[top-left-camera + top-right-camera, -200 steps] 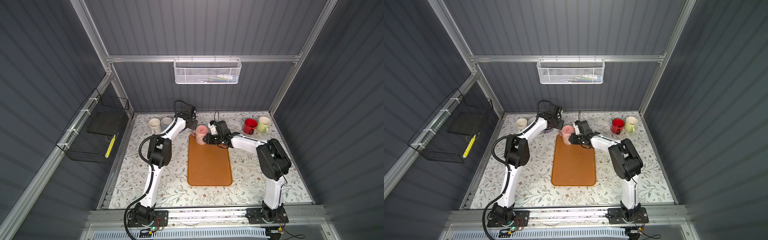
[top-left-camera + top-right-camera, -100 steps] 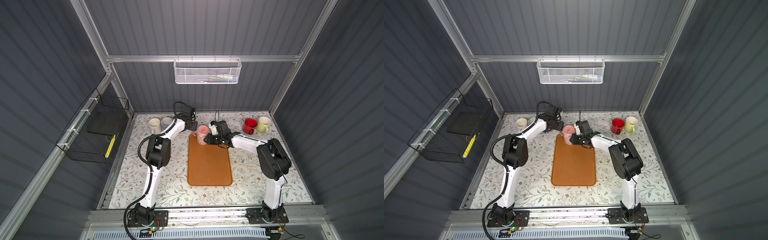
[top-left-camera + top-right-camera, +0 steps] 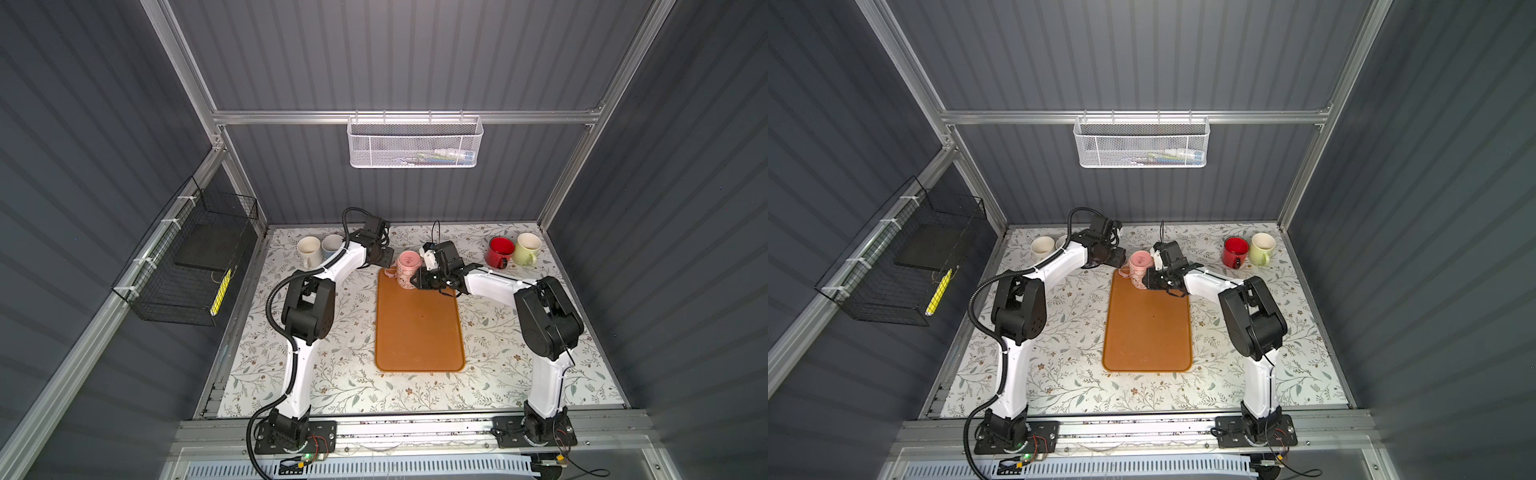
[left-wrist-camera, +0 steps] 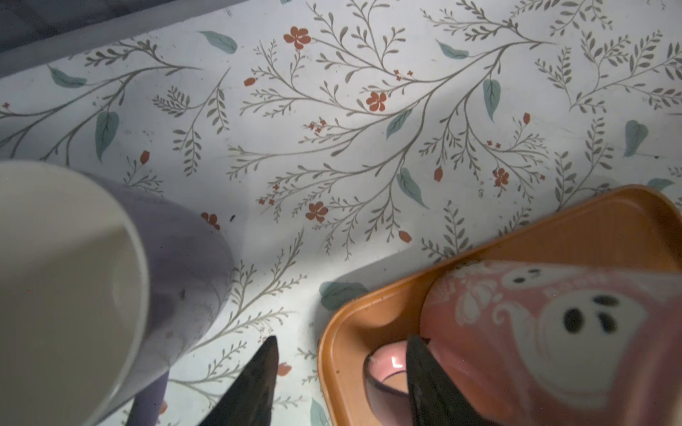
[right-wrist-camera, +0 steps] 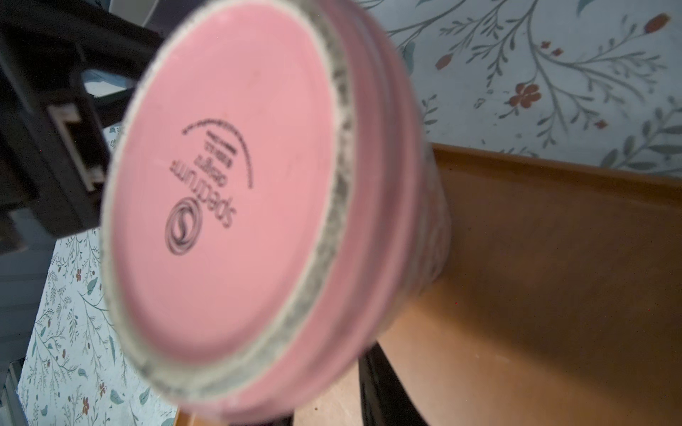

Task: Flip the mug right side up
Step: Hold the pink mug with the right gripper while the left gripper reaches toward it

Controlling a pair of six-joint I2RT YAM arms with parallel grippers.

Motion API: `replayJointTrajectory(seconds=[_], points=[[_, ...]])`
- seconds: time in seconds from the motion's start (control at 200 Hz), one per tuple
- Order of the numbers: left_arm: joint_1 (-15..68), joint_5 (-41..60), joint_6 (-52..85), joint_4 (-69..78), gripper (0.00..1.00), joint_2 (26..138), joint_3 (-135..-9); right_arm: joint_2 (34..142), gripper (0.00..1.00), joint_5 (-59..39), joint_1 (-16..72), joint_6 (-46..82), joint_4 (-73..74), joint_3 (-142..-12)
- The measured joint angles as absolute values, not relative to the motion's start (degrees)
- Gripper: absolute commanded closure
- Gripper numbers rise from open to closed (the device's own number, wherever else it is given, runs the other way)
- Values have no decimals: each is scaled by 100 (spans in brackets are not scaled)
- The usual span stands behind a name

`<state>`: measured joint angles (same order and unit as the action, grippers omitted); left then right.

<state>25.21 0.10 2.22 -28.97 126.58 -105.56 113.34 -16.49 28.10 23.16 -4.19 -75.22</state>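
Observation:
A pink mug (image 3: 407, 268) with white ghost faces stands upside down and tilted at the far end of the orange tray (image 3: 419, 332). Its stamped base (image 5: 228, 177) fills the right wrist view. My left gripper (image 3: 386, 261) is open at the mug's left side. One of its fingers (image 4: 424, 372) lies against the mug's handle (image 4: 385, 363), and the other hangs over the table. My right gripper (image 3: 417, 279) is low on the mug's right side. The mug's near side hides its fingertips, and tray floor shows between its fingers (image 5: 387, 387).
A lavender mug (image 4: 184, 276) stands close beside my left gripper, with a light blue mug (image 3: 308, 249) next to it. A red mug (image 3: 500, 251) and a pale green mug (image 3: 527, 248) stand at the back right. A black wire basket (image 3: 195, 266) hangs on the left wall.

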Motion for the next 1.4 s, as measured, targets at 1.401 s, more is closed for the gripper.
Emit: replayJointTrajectory(seconds=[1.401], points=[[2971,242,993,-2265,47,11273,-8180,11067,58,-1573,2541,2029,-416,-7124]])
